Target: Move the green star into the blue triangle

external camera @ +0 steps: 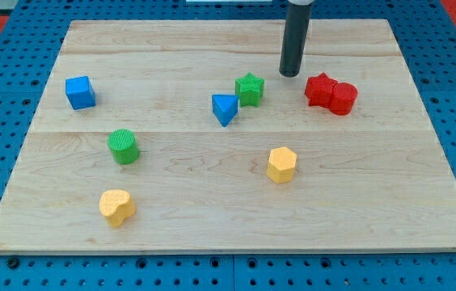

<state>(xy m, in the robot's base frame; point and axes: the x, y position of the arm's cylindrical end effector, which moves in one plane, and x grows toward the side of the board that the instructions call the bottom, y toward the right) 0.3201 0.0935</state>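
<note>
The green star sits just above the middle of the wooden board. The blue triangle lies right beside it, to its lower left, and the two appear to touch. My tip is at the end of the dark rod, up and to the right of the green star, with a small gap between them.
A red star and a red cylinder sit together right of my tip. A blue cube is at the left. A green cylinder, a yellow heart and a yellow hexagon lie lower down.
</note>
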